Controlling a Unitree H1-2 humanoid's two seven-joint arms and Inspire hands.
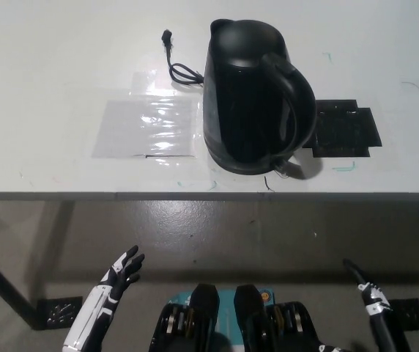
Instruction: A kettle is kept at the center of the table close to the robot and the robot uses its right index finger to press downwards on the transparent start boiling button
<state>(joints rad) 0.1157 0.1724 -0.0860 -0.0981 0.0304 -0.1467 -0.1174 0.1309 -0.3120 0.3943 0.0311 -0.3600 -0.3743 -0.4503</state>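
White surface point(48, 73) carries your black kettle point(253, 95), lid shut; left robot hand point(121, 271) spread wide below, right robot hand point(367, 290) unclear.

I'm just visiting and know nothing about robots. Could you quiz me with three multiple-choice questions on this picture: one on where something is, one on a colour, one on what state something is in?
1. Where does the kettle stand?
A. On the floor under the table
B. On the white table, near its front edge
C. In the robot's left hand

2. What colour is the kettle?
A. Black
B. Red
C. Silver

3. What is the right hand doing?
A. Pressing on the kettle's base
B. Gripping the handle
C. Held low, below the table edge, touching nothing

Answers:
1 B: the kettle sits on the tabletop, between a clear plastic sheet and a black mat.
2 A: body, lid and handle all look black.
3 C: the black hand shows at the lower right, apart from the kettle; the left hand rests at the lower left, fingers spread.
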